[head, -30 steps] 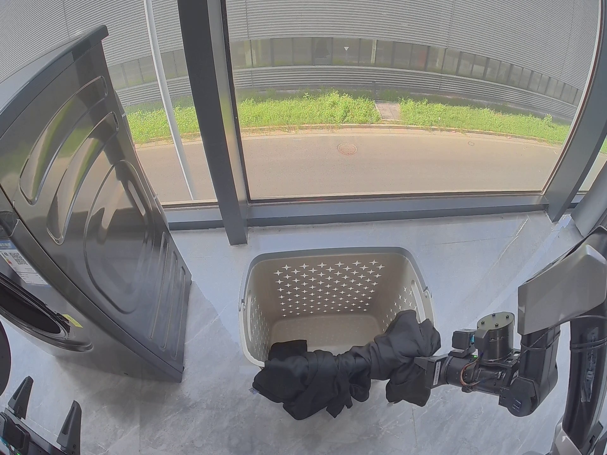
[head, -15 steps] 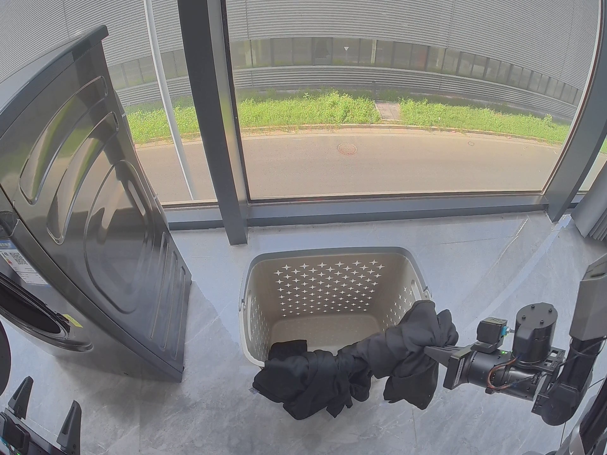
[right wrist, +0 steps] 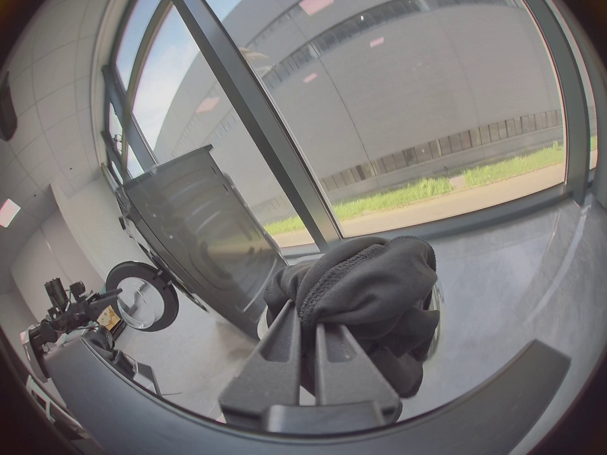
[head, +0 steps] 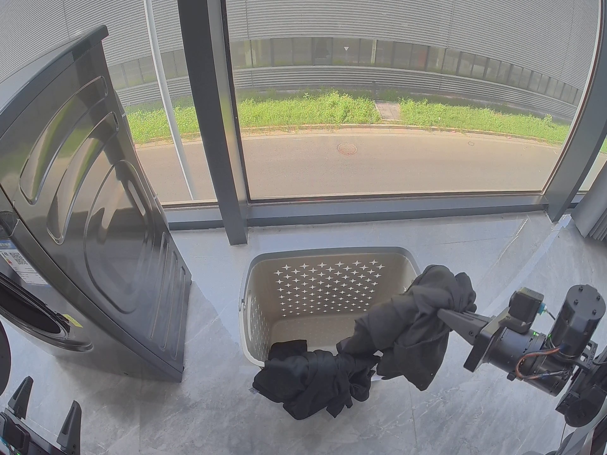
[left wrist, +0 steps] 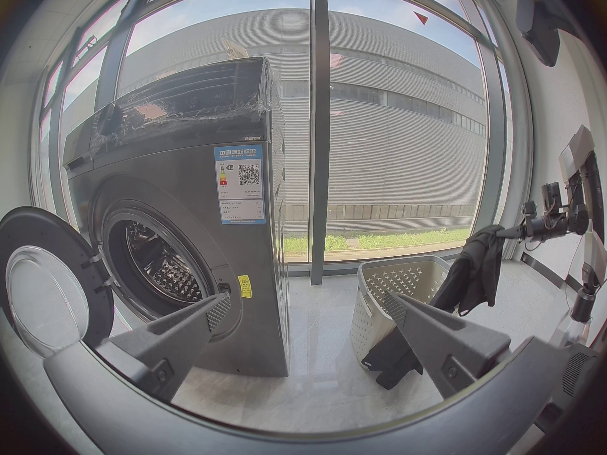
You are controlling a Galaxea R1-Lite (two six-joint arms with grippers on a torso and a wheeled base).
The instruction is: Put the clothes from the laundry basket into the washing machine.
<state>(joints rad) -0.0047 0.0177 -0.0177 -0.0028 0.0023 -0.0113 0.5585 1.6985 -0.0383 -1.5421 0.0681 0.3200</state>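
A black garment (head: 404,330) stretches from the cream laundry basket (head: 329,251) up to my right gripper (head: 454,316), which is shut on its upper end, above the basket's right side. The lower end lies bunched over the basket's front rim and on the floor. In the right wrist view my right gripper (right wrist: 310,327) pinches the dark cloth (right wrist: 370,282). My left gripper (head: 45,408) stays low at the near left, open with nothing in it. The left wrist view shows my left gripper (left wrist: 310,314) facing the washing machine (left wrist: 190,222), with the round door (left wrist: 44,285) swung open.
The dark washing machine (head: 82,210) stands left of the basket on a pale tiled floor (head: 208,406). A glass wall with a dark post (head: 215,127) runs behind the basket. Bare floor lies between machine and basket.
My right gripper has risen and drawn back to the right, lifting the garment's upper end higher. The lower end stays on the front rim. The left arm has kept still.
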